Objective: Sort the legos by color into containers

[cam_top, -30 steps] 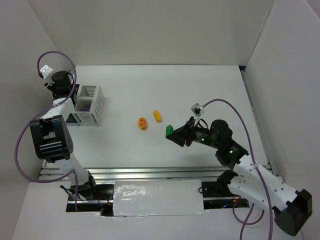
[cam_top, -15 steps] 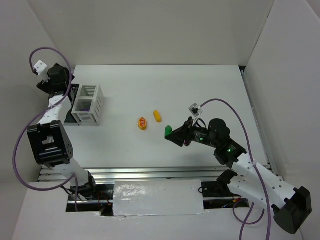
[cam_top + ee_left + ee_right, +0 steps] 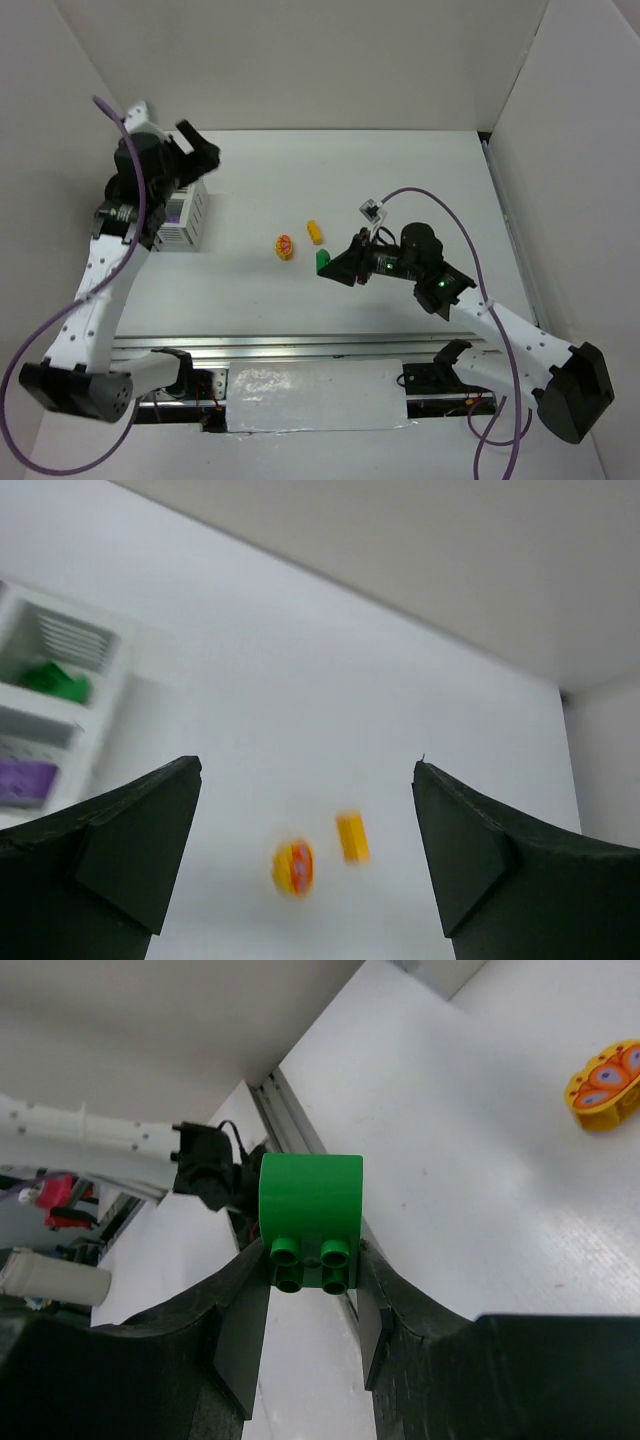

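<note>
My right gripper (image 3: 335, 265) is shut on a green lego (image 3: 323, 260) and holds it above the table; the green lego (image 3: 310, 1210) sits stud-side toward the camera between the right gripper (image 3: 310, 1280) jaws. On the table lie a yellow lego (image 3: 315, 232) and a round orange-and-yellow lego (image 3: 285, 246). The left gripper (image 3: 200, 150) hangs open over the white container (image 3: 192, 215). In the left wrist view the left gripper (image 3: 305, 770) is empty, and the white container (image 3: 100, 645) holds a green lego (image 3: 55, 680) and a purple lego (image 3: 25, 780). The black container is hidden behind the left arm.
White walls close in the table at the back and both sides. A metal rail (image 3: 300, 348) runs along the near edge between the arm bases. The right arm's cable (image 3: 470, 240) loops above its wrist.
The left arm swung from over the black container to above the white one, now facing right, and its gripper opened. The right gripper carried the green lego a little to the left.
</note>
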### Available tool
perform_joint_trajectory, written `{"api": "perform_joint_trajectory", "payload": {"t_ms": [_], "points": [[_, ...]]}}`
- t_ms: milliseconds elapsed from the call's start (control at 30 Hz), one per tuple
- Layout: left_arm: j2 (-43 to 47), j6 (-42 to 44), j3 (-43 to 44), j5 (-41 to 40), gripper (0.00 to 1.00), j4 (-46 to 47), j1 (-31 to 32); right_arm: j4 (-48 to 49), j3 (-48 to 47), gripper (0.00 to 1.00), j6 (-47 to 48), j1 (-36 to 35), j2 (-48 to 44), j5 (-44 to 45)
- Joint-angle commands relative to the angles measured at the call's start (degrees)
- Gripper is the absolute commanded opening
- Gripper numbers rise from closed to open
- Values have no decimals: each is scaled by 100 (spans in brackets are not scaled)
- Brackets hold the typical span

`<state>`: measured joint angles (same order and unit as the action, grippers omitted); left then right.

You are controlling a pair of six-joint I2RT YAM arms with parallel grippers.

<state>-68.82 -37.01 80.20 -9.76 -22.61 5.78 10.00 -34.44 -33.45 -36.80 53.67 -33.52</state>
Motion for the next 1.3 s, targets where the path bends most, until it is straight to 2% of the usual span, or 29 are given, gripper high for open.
{"api": "perform_joint_trajectory", "payload": {"t_ms": [0, 67, 167, 200, 300, 333, 467, 567, 700, 900, 1067, 1167, 1200, 1267], "points": [[876, 440, -758, 641, 99, -587, 450, -59, -730, 0, 189, -90, 450, 432], [1481, 546, -1295, 922, 100, -569, 459, -208, -1125, 0, 365, -134, 905, 399], [1844, 756, -1858, 2947, 100, -150, 468, -87, -1539, 0, 629, -196, 1363, -408], [1889, 722, -2016, 4293, 99, 44, 476, 36, -1575, 0, 568, -196, 1426, -654], [2143, 310, -2797, 6190, 100, 1213, 547, 792, -1417, 0, 61, -205, 1366, -1288], [2353, 178, -2895, 6397, 99, 1415, 599, 845, -1434, 0, -11, -214, 1313, -1358], [2768, -227, -3221, 6882, 100, 2207, 740, 767, -1575, 0, -170, -424, 1225, -1465], [2812, -192, -3204, 6812, 96, 2287, 845, 600, -1785, 0, -170, -714, 1225, -1333], [2856, -753, -3511, 6882, 95, 3182, 986, 652, -2014, 0, -258, -943, 1417, -1271], [2751, -482, -3406, 6610, 93, 2718, 1171, 731, -2234, 0, -302, -1233, 1471, -1271], [2786, -816, -3512, 6689, 77, 3297, 1338, 784, -2471, 0, -337, -1330, 1752, -1368], [2733, -1035, -3573, 6785, 58, 3613, 1417, 828, -2542, 0, -320, -1356, 1875, -1438], [2716, -1071, -3591, 6794, 44, 3676, 1434, 828, -2550, 0, -329, -1339, 1875, -1421], [2689, -1115, -3608, 6829, 30, 3781, 1461, 767, -2586, 0, -250, -1339, 1875, -1412]]}}
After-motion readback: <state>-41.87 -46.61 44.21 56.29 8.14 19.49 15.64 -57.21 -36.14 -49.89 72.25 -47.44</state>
